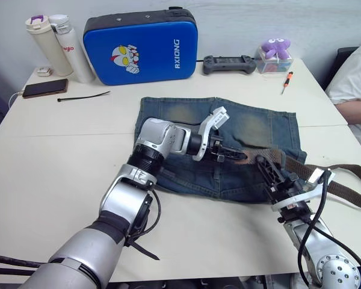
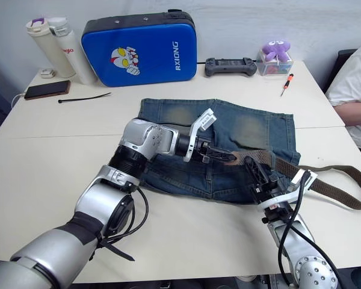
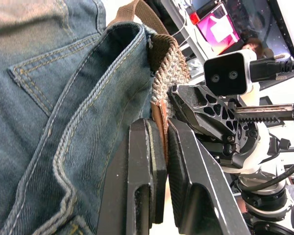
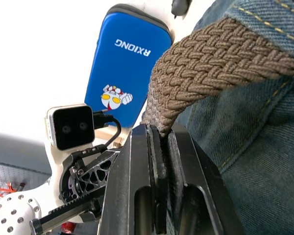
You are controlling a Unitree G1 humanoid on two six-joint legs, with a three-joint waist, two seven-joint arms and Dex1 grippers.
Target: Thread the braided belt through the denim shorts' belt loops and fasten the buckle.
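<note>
The denim shorts (image 1: pixel 253 127) lie flat mid-table, waistband toward me. The braided belt (image 1: pixel 343 177) runs from the waistband off to the right and loops back near the table edge. My left gripper (image 1: pixel 236 156) reaches across the shorts and is shut on the belt's tan leather end (image 3: pixel 161 117) at the waistband edge. Just to its right, my right gripper (image 1: pixel 263 162) is shut on the woven strap (image 4: pixel 220 58) where it is held up above the denim. The buckle is hidden, and I cannot make out the belt loops.
At the back stand a blue case (image 1: pixel 141 45) and two bottles (image 1: pixel 60 45); a phone (image 1: pixel 45 88) and black cable tie (image 1: pixel 84 96) lie in front of them. A controller (image 1: pixel 228 63), purple plush (image 1: pixel 275 48) and screwdriver (image 1: pixel 286 81) sit back right. A person's sleeve (image 1: pixel 356 78) is at the right edge.
</note>
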